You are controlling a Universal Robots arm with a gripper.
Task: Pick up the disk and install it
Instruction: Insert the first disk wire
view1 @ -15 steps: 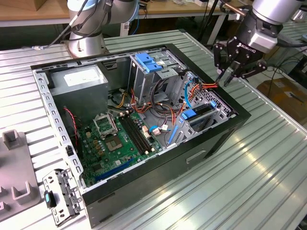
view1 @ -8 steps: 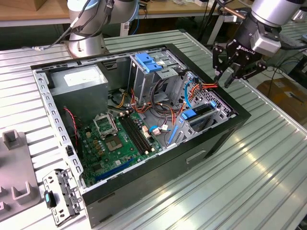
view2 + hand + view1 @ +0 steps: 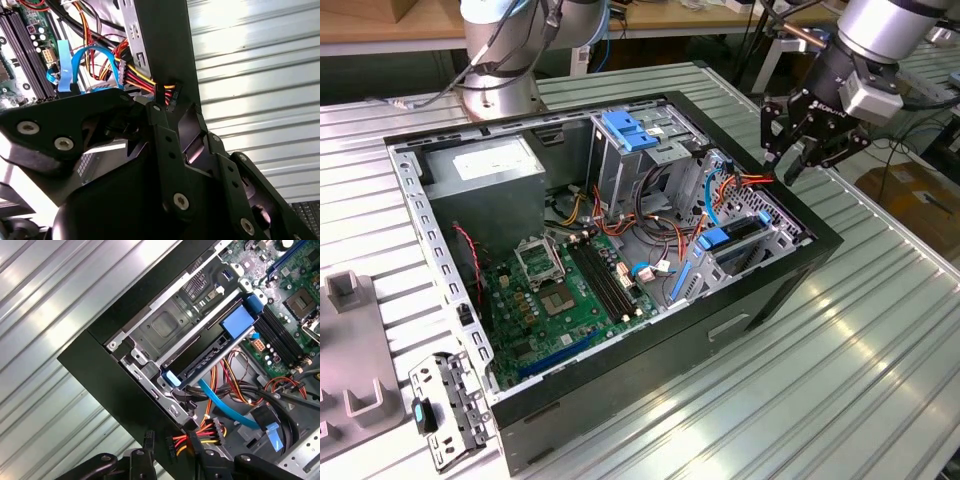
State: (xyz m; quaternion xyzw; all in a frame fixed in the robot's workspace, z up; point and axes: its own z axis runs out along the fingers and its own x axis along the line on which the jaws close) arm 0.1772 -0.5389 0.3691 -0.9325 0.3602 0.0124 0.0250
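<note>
One disk (image 3: 745, 243) is sitting in the open computer case (image 3: 800, 262), just below the hand (image 3: 807, 152). The hand is hovering empty, fingers slightly parted.

The arm (image 3: 880, 30) holds its tool (image 3: 798, 160) tilted downward (nothing gripped).

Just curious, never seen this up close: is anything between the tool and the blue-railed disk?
Partly. A red-and-yellow wire bundle and a blue cable lie in the space between the tool and the disk.
</note>
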